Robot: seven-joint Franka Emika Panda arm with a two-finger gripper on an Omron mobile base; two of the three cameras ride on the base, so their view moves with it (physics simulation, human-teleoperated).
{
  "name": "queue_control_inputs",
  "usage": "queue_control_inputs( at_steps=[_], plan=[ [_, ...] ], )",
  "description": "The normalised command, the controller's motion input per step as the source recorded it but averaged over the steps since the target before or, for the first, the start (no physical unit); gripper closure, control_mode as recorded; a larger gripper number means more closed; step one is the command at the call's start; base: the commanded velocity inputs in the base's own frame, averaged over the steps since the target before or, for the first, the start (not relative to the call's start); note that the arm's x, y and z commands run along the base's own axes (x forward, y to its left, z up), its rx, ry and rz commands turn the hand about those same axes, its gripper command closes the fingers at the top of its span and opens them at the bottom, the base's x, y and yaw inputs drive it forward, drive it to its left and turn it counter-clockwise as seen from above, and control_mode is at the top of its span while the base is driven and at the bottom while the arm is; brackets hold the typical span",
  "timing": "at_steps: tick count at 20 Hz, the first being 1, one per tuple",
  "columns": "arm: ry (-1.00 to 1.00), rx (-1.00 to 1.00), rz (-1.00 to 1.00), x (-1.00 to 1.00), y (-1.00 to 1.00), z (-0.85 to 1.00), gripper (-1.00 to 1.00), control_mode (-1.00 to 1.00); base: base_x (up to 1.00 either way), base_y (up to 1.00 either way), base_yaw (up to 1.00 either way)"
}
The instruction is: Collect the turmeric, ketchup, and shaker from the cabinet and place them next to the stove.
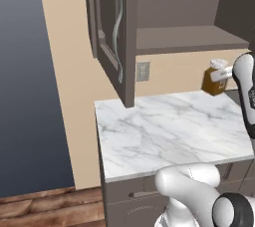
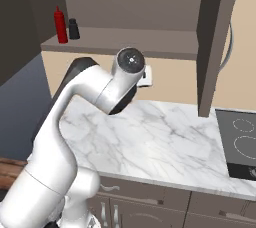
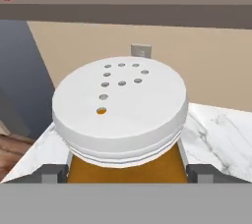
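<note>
Small amber-brown turmeric jar with perforated white lid [image 3: 120,107] was held between wide-set fingers of gripper [image 3: 127,171], above white marble counter [image 1: 169,131]. Advice: carry upright toward dark flat stove [image 2: 240,144], lower gently, then release.

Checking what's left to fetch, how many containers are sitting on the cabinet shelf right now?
2: the ketchup and a dark shaker beside it, at the left end of the cabinet shelf. The robot's arm may hide others.
</note>
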Motion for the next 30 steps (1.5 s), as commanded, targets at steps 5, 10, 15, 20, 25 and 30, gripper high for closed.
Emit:
queue_control_inputs(
  at_steps=[5,10,15,20,25,30],
  plan=[
    [0.0,-0.12,0.0,0.0,-0.64,-0.83,1.0,-1.0,0.0,0.0,0.0],
    [0.01,-0.18,0.0,0.12,-0.56,-0.79,1.0,-1.0,0.0,0.0,0.0],
    [0.05,-0.08,0.03,0.36,-0.65,-0.6,1.0,-1.0,0.0,0.0,0.0],
    [0.12,0.0,0.07,0.52,-0.82,-0.36,1.0,-1.0,0.0,0.0,0.0],
    [0.12,0.01,0.07,0.56,-0.89,-0.33,1.0,-1.0,0.0,0.0,0.0],
    [0.04,0.08,0.07,0.49,-0.8,-0.2,1.0,-1.0,0.0,0.0,0.0]
  ],
)
